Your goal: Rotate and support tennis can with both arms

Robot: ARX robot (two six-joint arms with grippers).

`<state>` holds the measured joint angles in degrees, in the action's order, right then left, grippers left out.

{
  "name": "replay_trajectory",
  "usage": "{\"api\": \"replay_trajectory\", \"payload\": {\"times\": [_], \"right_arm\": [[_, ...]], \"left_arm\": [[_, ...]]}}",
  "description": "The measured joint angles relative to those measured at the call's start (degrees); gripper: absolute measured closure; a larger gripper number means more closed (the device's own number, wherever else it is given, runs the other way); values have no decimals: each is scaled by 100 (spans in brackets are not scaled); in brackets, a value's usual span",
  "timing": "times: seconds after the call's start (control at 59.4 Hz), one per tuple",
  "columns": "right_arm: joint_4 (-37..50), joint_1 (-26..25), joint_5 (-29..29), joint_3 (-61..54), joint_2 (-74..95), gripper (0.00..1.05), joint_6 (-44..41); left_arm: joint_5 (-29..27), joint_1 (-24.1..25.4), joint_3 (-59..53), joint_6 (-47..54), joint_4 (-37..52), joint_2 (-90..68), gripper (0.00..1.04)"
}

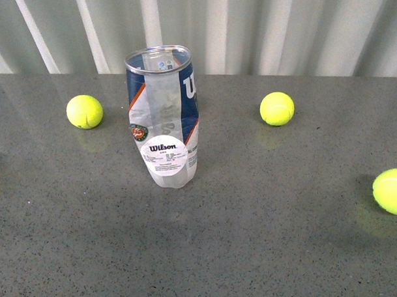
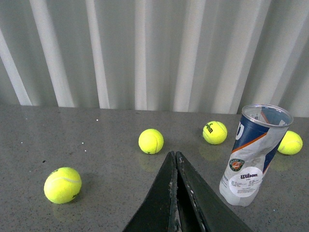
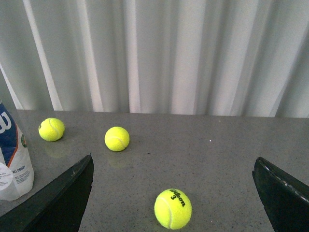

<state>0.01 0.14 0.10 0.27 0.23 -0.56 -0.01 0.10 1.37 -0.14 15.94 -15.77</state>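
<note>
1. The tennis can (image 1: 163, 117) stood upright on the gray table (image 1: 254, 238), a bit left of the middle in the front view.
2. Its top was open, with a shiny rim. Its round white Wilson sticker (image 1: 163, 155) faced the front camera.
3. No arm showed in the front view, and nothing touched the can.
4. One tennis ball (image 1: 84, 111) lay to the left of the can and another tennis ball (image 1: 277, 108) lay to the right. Both were well apart from it.
5. A third ball (image 1: 392, 191) sat at the right edge of the front view.
6. The left end effector (image 2: 175, 159) had its two black fingers pressed together. It held nothing, and the can was near it.
7. The right end effector (image 3: 171, 166) had its fingers spread wide. A ball marked Wilson 3 (image 3: 173, 208) lay on the table between them, not touching.
8. White curtain folds (image 1: 259, 22) hung behind the table.
</note>
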Motion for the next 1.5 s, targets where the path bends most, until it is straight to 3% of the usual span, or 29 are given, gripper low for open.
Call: {"api": "replay_trajectory", "payload": {"times": [0.337,0.404,0.741,1.279,1.498], "right_arm": [[0,-2,0,0,0,7,0],[0,0,0,0,0,7,0],[0,-2,0,0,0,7,0],[0,-2,-2,0,0,7,0],[2,-2,-2,0,0,7,0]], "left_arm": [[0,0,0,2,-608,614,101],[0,0,0,2,-1515,1325,101],[2,0,2,-4,-1587,1554,100],[0,0,0,0,-1591,1556,6],[0,0,0,0,-1591,1556,7]]}}
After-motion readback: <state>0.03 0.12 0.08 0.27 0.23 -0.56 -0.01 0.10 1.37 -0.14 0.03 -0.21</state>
